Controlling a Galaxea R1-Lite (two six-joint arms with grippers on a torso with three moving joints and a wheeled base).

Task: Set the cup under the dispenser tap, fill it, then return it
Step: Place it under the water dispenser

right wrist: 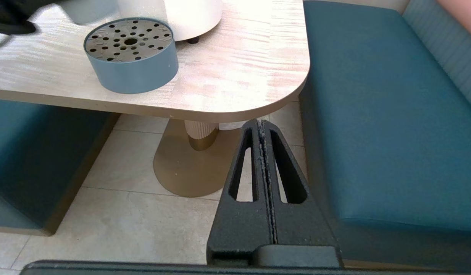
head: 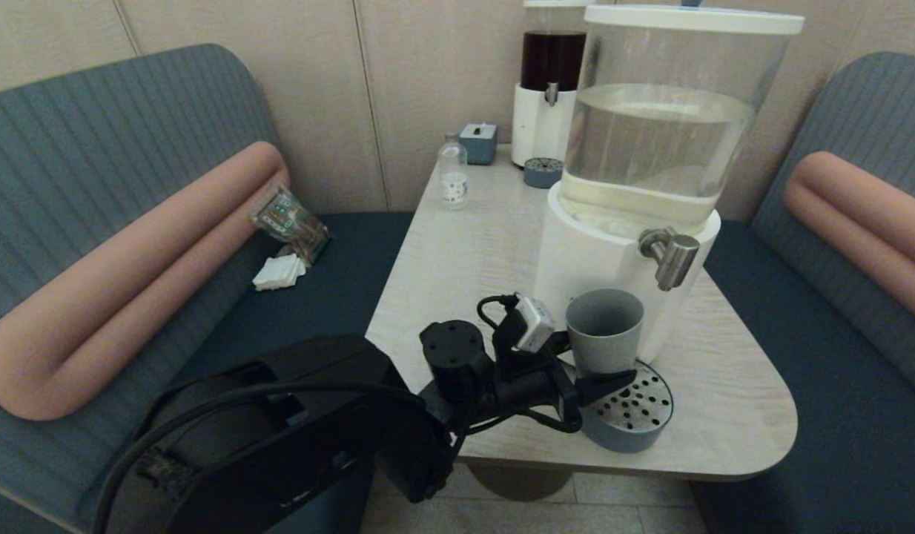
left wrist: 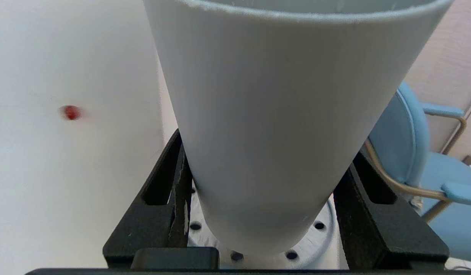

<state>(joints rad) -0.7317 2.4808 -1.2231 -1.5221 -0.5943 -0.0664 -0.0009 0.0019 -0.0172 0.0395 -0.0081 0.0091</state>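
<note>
The grey-blue cup (head: 604, 328) is upright in my left gripper (head: 602, 374), whose black fingers (left wrist: 170, 191) are shut on its lower part. It hangs just over the blue perforated drip tray (head: 639, 415), close against the dispenser's white base (head: 576, 259). The brushed-metal tap (head: 670, 256) sticks out above and to the right of the cup's rim, not straight over it. The cup (left wrist: 273, 114) fills the left wrist view, with the tray's holes (left wrist: 292, 254) showing beneath its bottom. My right gripper (right wrist: 263, 124) is shut and empty, low beside the table's near right corner.
At the table's far end stand a dark-liquid dispenser (head: 550, 81), a small clear bottle (head: 453, 178), a blue box (head: 478, 142) and a second small tray (head: 543, 172). Teal benches (head: 836, 356) flank the table (head: 724, 386). A snack packet (head: 291, 221) and white napkins (head: 278, 273) lie on the left bench.
</note>
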